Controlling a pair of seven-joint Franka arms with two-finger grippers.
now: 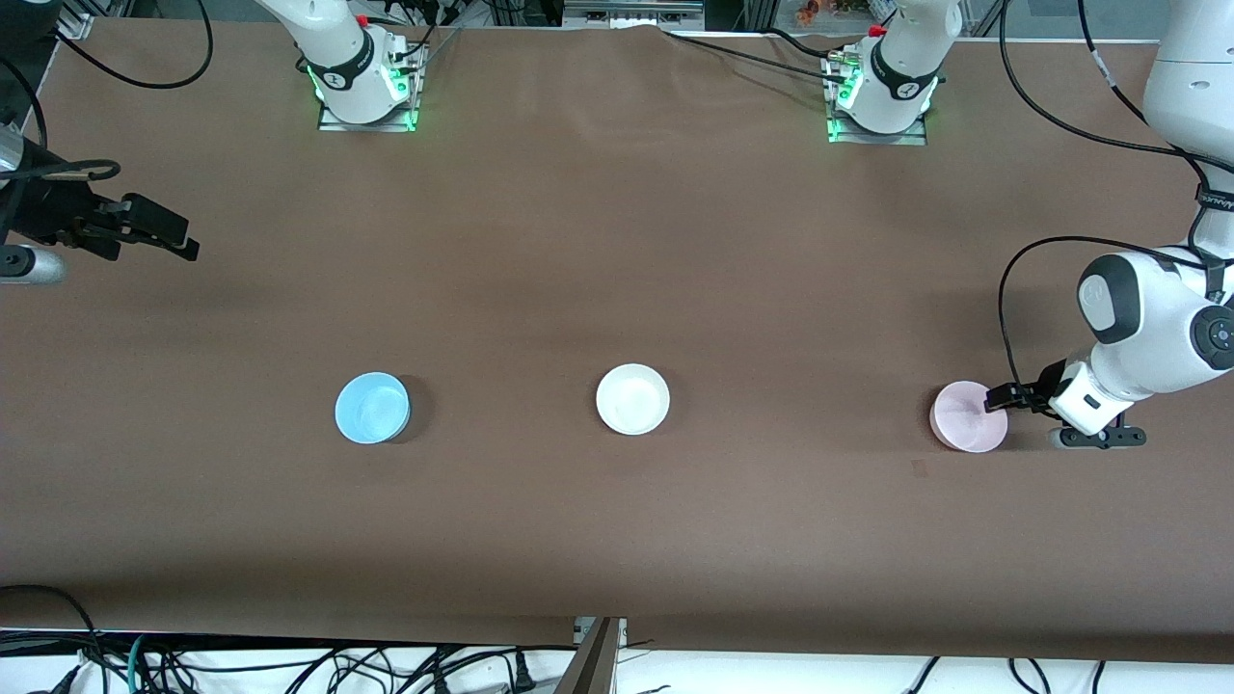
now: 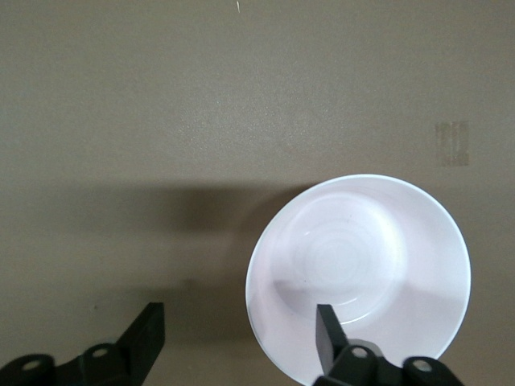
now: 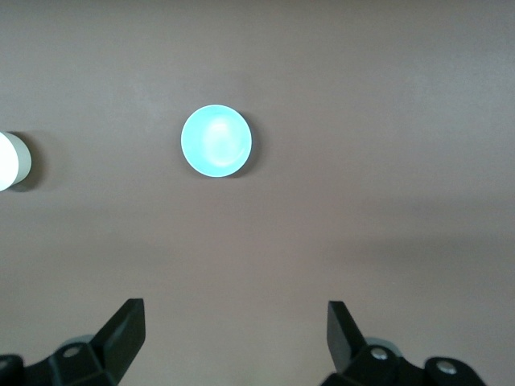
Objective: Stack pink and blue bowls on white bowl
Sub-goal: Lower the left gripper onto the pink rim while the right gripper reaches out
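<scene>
Straddling pink bowl rim, left tool apart

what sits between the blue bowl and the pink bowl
The white bowl sits between the blue bowl and the pink bowl, seen in the front view.

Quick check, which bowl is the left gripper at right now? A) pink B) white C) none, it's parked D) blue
A: the left gripper sits at the rim of the pink bowl, fingers open, one finger inside the bowl and the other outside; the blue bowl and white bowl sit untouched.
</scene>
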